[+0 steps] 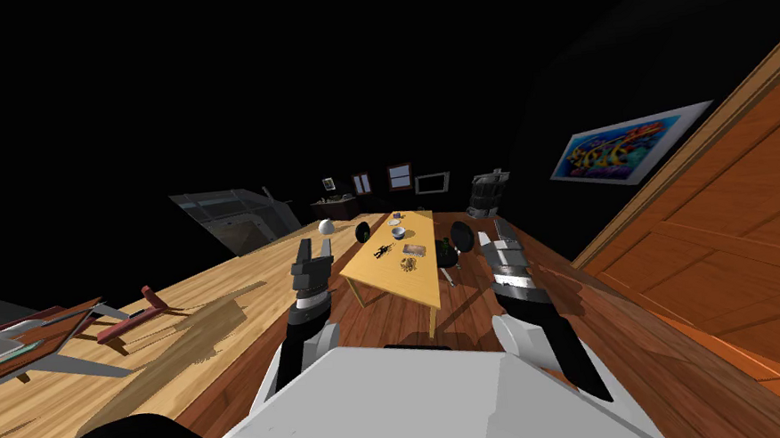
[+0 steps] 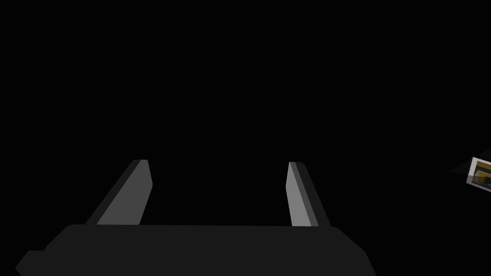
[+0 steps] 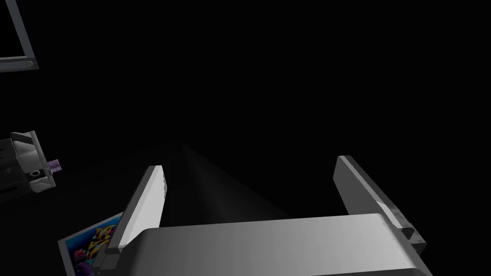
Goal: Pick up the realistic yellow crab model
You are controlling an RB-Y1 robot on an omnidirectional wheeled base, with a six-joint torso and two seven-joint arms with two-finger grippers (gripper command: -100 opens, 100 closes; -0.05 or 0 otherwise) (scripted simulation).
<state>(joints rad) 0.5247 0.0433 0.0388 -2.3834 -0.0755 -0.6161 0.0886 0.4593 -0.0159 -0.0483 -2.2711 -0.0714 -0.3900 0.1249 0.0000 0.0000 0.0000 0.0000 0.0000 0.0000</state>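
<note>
Crab model (image 1: 408, 264) lying on the table (image 1: 386, 291); both grippers raised, spread and empty.

In the head view the crab model is seen as a small yellowish, leggy shape near the table's front end, well apart from both arms. The left gripper (image 2: 218, 191) is held with fingers apart, nothing between them, against a black area. The right gripper (image 3: 249, 191) is likewise spread and touches nothing; a colourful fish picture (image 3: 88, 242) is shown beyond one finger in its wrist view.
</note>
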